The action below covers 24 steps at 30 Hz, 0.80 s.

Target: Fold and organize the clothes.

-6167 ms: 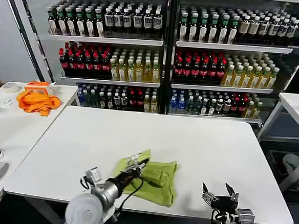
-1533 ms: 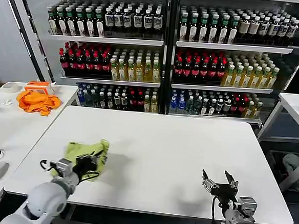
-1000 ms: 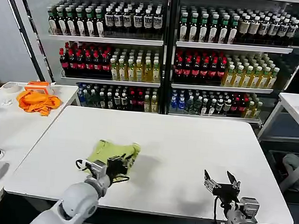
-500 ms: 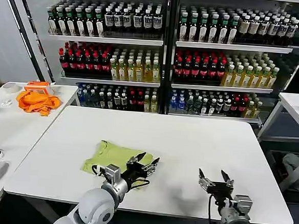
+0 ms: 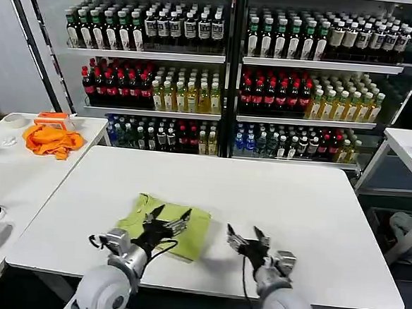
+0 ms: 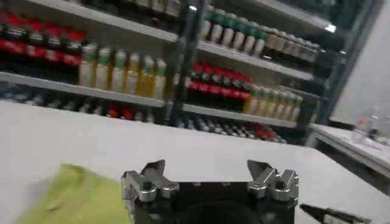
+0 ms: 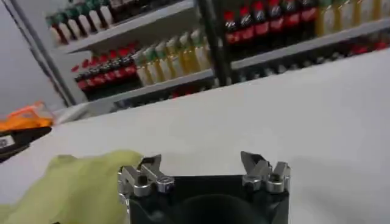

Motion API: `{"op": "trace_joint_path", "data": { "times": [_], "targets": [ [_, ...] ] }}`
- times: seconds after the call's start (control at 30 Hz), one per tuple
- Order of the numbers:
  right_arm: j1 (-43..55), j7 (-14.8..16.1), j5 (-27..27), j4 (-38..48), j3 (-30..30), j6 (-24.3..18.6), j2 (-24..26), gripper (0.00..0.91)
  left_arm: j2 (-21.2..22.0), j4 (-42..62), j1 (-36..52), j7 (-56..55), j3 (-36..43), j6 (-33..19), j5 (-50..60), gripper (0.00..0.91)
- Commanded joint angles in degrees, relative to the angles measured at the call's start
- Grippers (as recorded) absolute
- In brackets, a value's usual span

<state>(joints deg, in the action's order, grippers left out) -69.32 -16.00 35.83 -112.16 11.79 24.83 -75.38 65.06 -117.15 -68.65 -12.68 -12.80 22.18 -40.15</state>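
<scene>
The clothes are one lime-green T-shirt (image 5: 180, 223), folded into a small flat rectangle near the front edge of the white table (image 5: 274, 194). My left gripper (image 5: 167, 217) hovers open over the shirt's front part, nothing between its fingers. My right gripper (image 5: 246, 238) stands open just right of the shirt, over bare table. In the left wrist view the open left gripper (image 6: 206, 170) has the green shirt (image 6: 73, 198) off to one side. From the right wrist camera, the open right gripper (image 7: 201, 165) has the shirt (image 7: 79, 189) beside one finger.
A bright orange cloth (image 5: 50, 140) lies on a side table (image 5: 6, 176) at the left, with a mouse and a cable nearer me. Shelves of bottles (image 5: 225, 78) fill the back. Another white table (image 5: 411, 151) stands at the right.
The left gripper dragged the shirt left, then back right, let go and opened. It has now drawn back over the shirt. The right gripper has moved left, close to the shirt.
</scene>
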Motion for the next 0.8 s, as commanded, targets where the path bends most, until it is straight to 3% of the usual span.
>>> {"op": "trace_joint_path", "data": {
  "times": [0.03, 0.23, 0.27, 0.3, 0.37, 0.8],
  "targets": [
    [13.57, -2.45, 10.46, 13.98, -10.37, 0.46, -9.68, 0.907, 0.19, -1.69, -5.42, -0.37, -9.42, -1.05, -0.90, 0.907],
    [17.56, -3.29, 13.21, 20.96, -11.66, 0.10, -14.22, 0.907, 0.61, -1.41, -5.88, -0.37, -10.09, -1.25, -0.87, 0.907],
    [17.97, -3.32, 13.48, 21.73, -11.72, -0.14, -14.62, 0.796, 0.72, -1.41, -5.95, -0.36, -10.19, -1.27, -0.87, 0.907],
    [18.15, -3.44, 13.69, 22.04, -11.76, -0.32, -14.80, 0.413, 0.77, -1.41, -6.01, -0.37, -10.23, -1.29, -0.87, 0.907],
    [18.59, -3.87, 14.78, 23.73, -11.81, -0.93, -15.34, 0.000, 0.92, -1.33, -6.15, -0.33, -10.25, -1.31, -0.86, 0.907],
    [18.98, -4.82, 13.54, 23.63, -10.29, -2.14, -13.50, 0.000, 1.55, -1.11, -6.61, -0.28, -10.00, -1.46, -0.75, 0.907]
  ]
}}
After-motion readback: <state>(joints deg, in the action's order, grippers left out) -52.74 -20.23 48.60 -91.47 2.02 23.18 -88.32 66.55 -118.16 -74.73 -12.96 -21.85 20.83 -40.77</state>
